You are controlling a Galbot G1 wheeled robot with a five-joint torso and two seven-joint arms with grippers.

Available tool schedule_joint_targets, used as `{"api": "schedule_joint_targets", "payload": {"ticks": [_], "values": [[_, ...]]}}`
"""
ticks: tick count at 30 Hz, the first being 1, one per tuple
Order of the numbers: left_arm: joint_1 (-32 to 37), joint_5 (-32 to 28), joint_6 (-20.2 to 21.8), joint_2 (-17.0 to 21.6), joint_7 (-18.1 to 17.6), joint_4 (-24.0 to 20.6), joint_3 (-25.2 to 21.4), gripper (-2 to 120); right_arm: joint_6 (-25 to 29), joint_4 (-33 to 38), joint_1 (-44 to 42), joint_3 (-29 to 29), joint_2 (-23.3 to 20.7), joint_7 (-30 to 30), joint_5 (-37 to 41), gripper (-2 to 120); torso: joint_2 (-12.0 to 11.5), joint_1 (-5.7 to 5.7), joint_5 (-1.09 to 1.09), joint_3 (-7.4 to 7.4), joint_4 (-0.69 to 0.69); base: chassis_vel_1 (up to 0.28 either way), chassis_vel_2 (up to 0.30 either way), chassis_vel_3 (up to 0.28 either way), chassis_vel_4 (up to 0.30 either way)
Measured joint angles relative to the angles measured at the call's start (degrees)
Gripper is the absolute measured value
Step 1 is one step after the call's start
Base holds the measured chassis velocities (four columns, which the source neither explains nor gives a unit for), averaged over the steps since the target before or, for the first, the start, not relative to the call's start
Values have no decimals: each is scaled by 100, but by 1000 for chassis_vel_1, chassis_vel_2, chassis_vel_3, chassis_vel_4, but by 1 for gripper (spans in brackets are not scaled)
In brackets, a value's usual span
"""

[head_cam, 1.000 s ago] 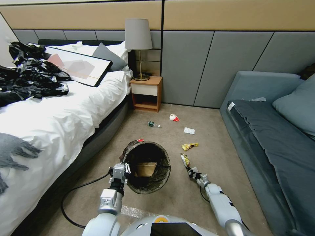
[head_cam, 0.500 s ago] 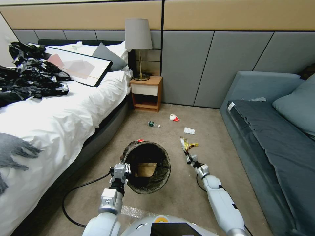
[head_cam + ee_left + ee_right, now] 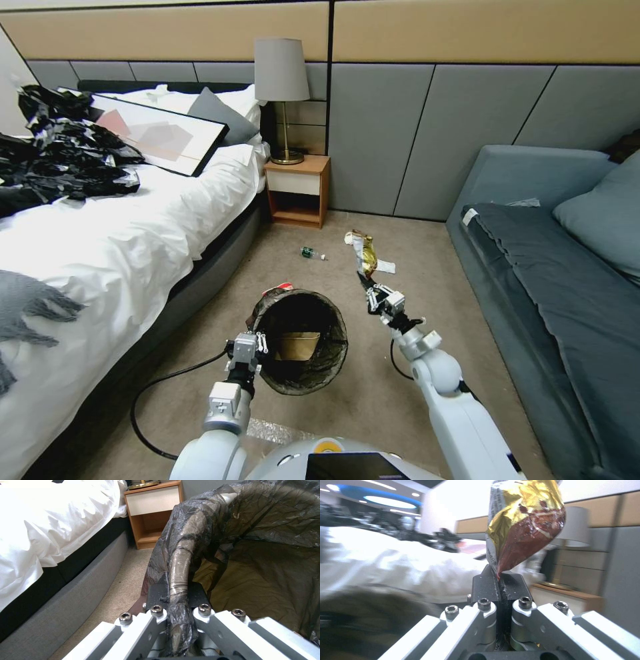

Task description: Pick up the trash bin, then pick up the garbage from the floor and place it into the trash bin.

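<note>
The trash bin (image 3: 333,363), lined with a black bag, hangs tilted toward me with a brown paper piece (image 3: 298,343) inside. My left gripper (image 3: 248,348) is shut on its near-left rim (image 3: 181,560), one jaw on each side of the bag-covered edge (image 3: 178,593). To the right of the bin and above the carpet, my right gripper (image 3: 375,293) is shut on the bottom corner of a gold-and-brown snack packet (image 3: 366,253), which stands up above the jaws (image 3: 523,527). Garbage on the floor: a small bottle (image 3: 308,252), a red-and-white wrapper (image 3: 349,236), a white scrap (image 3: 387,268).
A bed (image 3: 100,253) with a heap of black bags (image 3: 60,153) runs along the left. A grey sofa (image 3: 547,267) lines the right. A nightstand (image 3: 297,190) with a lamp stands at the far wall. A black cable (image 3: 157,385) loops on the carpet near my left arm.
My right gripper has lifted the snack packet off the carpet, moving up and away from me. The left gripper and the bin have barely moved.
</note>
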Motion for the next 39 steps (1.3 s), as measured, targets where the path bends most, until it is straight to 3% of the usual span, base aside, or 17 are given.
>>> {"api": "schedule_joint_targets", "payload": {"ticks": [2, 4, 12, 35, 39], "values": [[-10, 0, 0, -14, -1, 16, 18, 1, 101, -56, -154, -523, -23, -15, -352, 0, 0, 0, 1, 0, 1, 0, 0, 0, 0], [-10, 1, -1, -21, -1, 16, 18, 1, 141, -167, -178, -690, 3, -35, -479, 0, 0, 0, 2, 0, 1, 0, 0, 0, 0], [-10, 6, -4, -39, -1, 10, 22, 1, 340, -715, -188, -958, 190, -95, -800, 0, 0, 0, 2, 0, 1, 0, 0, 0, 0], [-47, 12, -11, -62, 7, 1, 34, 1, 518, -1339, -215, -906, 375, -89, -982, 1, 0, 0, 2, 0, 0, 0, 0, 0, 0], [-53, 11, -11, -68, 9, 0, 36, 1, 515, -1337, -238, -882, 375, -89, -1004, 17, 0, 0, 2, 0, 0, 0, 0, 0, 0]]}}
